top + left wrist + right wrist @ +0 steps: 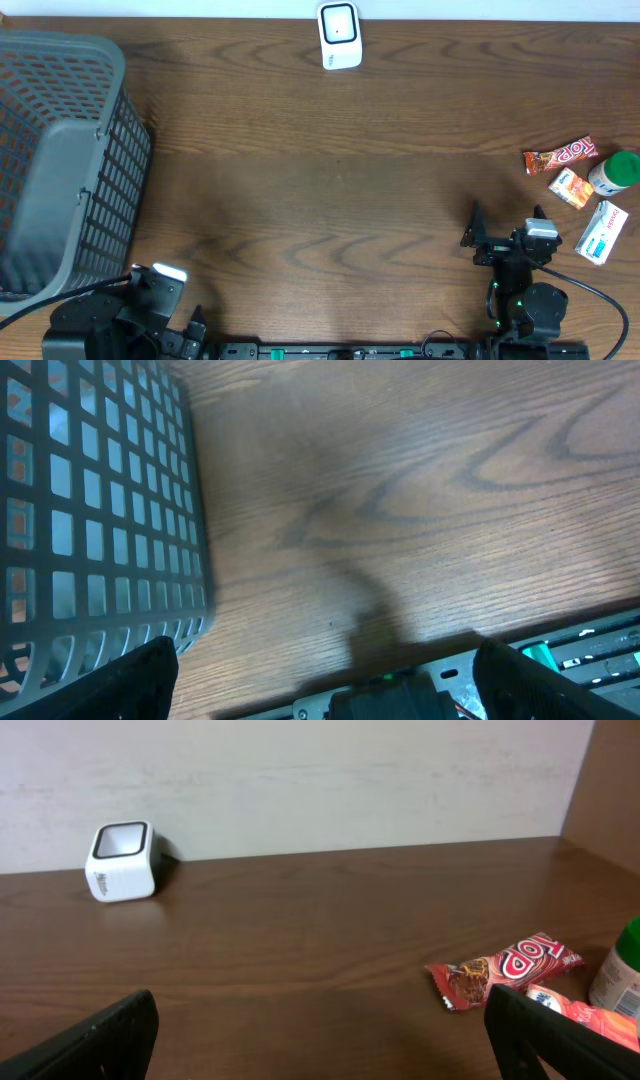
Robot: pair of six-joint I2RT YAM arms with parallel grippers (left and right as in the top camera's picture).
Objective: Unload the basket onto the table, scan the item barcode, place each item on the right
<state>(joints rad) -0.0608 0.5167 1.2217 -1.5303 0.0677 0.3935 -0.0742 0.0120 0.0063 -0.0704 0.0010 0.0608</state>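
Note:
Several items lie at the table's right side: a red candy bar [561, 155] [505, 967], a small orange box [571, 189] [592, 1016], a green-capped bottle [615, 172] [620, 975] and a white box [602, 232]. The white barcode scanner [339, 35] [120, 860] stands at the far middle edge. My right gripper [505, 218] [325, 1035] is open and empty, well above the table just left of the items. My left gripper [165, 300] [325, 680] is open and empty at the near left corner, beside the basket.
A large grey mesh basket [60, 160] [90, 510] fills the left side of the table. The arms' base rail [350, 350] runs along the near edge. A pale wall [300, 770] rises behind the scanner.

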